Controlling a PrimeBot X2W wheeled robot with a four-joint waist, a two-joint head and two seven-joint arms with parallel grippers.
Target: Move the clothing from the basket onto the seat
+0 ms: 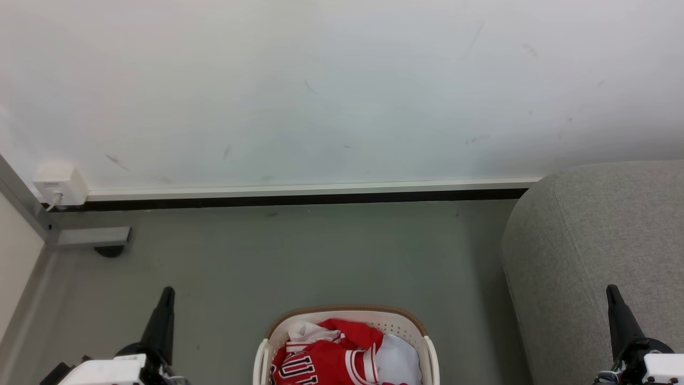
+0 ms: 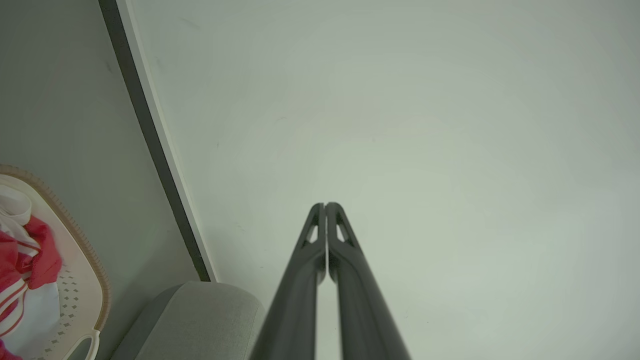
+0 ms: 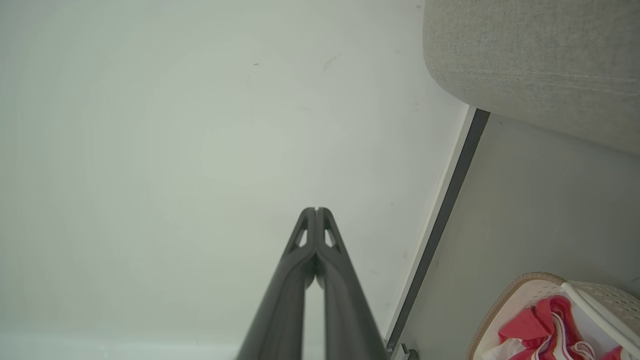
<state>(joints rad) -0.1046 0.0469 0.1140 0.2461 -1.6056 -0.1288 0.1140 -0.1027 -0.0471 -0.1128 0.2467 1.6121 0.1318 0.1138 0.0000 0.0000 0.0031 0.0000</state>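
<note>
Left gripper [image 1: 167,293]: jaws pressed together, empty. Right gripper [image 1: 611,290]: same, seen against grey seat [image 1: 588,235]. Basket [image 1: 347,312] on grey-green floor [image 1: 320,251], between both grippers, nearer robot than jaw tips. Red clothing [image 1: 328,361] heaped inside. Scuffed white wall [image 1: 320,80] and dark skirting [image 1: 299,201] ahead of jaws.

open grey floor [image 1: 299,251] is lying between the basket [image 1: 347,310] and the wall [image 1: 320,96], while the sofa [image 1: 598,240] is standing close on the basket's right and a metal leg [image 1: 91,236] is jutting in at far left.
</note>
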